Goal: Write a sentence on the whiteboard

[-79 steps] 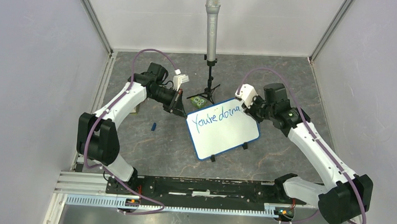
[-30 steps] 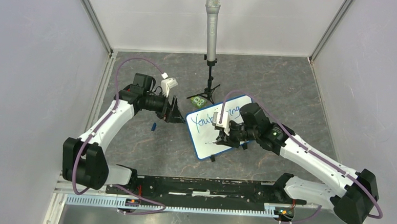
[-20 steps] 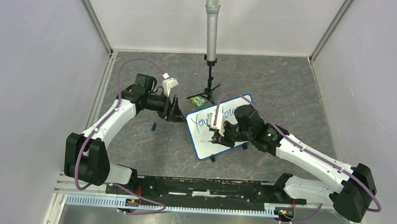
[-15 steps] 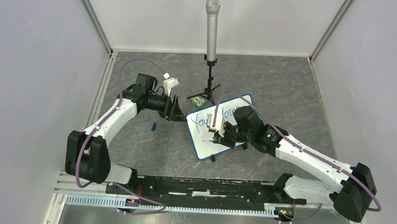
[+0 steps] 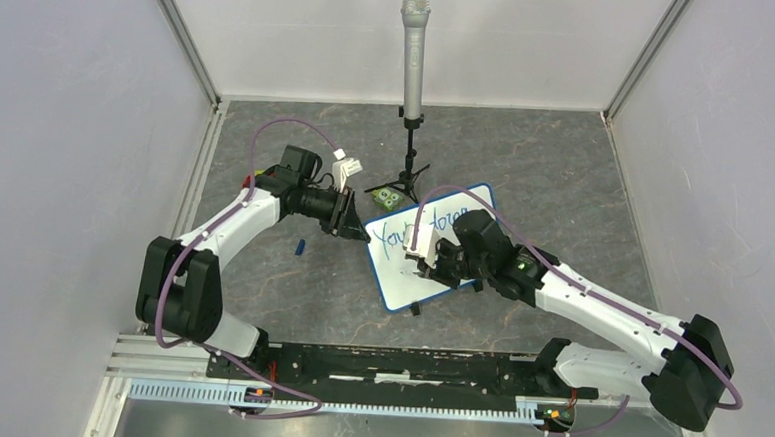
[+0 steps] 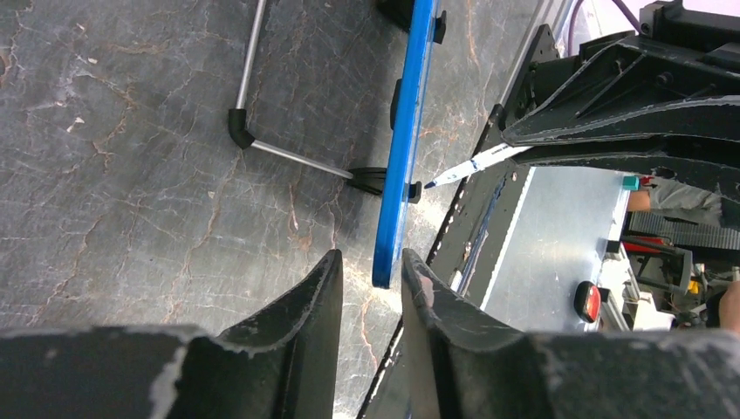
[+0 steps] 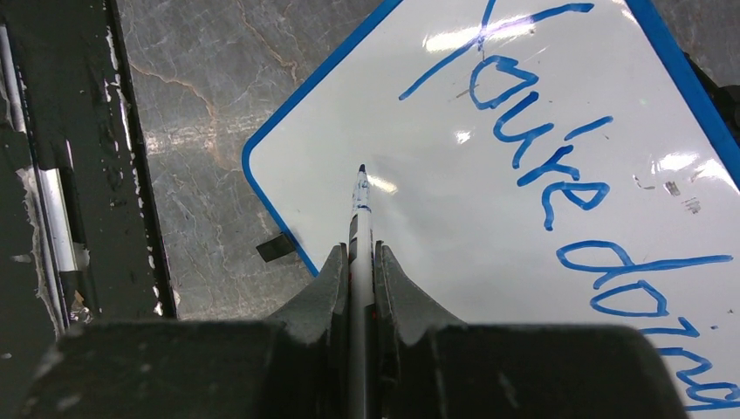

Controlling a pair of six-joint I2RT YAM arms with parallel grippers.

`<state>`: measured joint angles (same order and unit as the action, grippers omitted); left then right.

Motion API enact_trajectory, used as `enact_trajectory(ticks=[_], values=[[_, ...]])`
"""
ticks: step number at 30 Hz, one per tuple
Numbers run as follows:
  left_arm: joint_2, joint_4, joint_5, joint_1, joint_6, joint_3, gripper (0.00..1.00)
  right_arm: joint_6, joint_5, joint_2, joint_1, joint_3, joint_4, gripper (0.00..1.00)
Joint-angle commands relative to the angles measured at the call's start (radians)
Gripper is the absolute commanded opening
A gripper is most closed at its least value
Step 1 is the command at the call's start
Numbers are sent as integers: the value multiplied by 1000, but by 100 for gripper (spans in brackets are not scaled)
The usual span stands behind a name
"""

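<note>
The whiteboard (image 5: 397, 285) lies tilted on the dark stone floor, and the sentence (image 5: 405, 233) on it reads "You're doing" in blue along its upper edge (image 7: 558, 166). My right gripper (image 5: 423, 269) hangs over the board's blank lower left and is shut on a marker (image 7: 359, 209); I cannot tell if the tip touches the white surface (image 7: 436, 227). My left gripper (image 5: 359, 227) is at the board's left corner. Its jaws are narrowly open around the blue edge (image 6: 401, 157), with a gap on one side (image 6: 373, 255). The marker (image 6: 471, 164) shows beyond the board.
A microphone (image 5: 413, 50) stands on a small tripod just behind the board; one tripod leg (image 6: 288, 154) lies close to the board's edge. A small green object (image 5: 387, 195) sits by the tripod. A blue cap (image 5: 301, 246) lies on the floor at the left.
My left gripper is still at the board's corner and its jaws have narrowed around the edge. The right gripper with the marker has moved across the board to the lower left.
</note>
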<state>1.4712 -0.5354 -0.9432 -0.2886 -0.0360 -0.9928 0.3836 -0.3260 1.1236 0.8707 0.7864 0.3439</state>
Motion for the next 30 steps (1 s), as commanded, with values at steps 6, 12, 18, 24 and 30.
enact_trajectory(ticks=[6, 12, 18, 24, 30], values=[[11, 35, -10, -3, 25, -46, 22, -2, 45, 16, 18, 21, -50, 0], [9, 35, -5, -4, 25, -44, 13, 0, 67, 27, 31, 27, -54, 0], [11, 33, -3, -4, 26, -43, 6, -6, 123, 37, 36, 28, -73, 0], [9, 32, -2, -3, 25, -42, 3, -10, 155, 53, 41, 35, -86, 0], [7, 30, 0, -4, 25, -41, 2, -17, 144, 66, 53, 44, -92, 0]])
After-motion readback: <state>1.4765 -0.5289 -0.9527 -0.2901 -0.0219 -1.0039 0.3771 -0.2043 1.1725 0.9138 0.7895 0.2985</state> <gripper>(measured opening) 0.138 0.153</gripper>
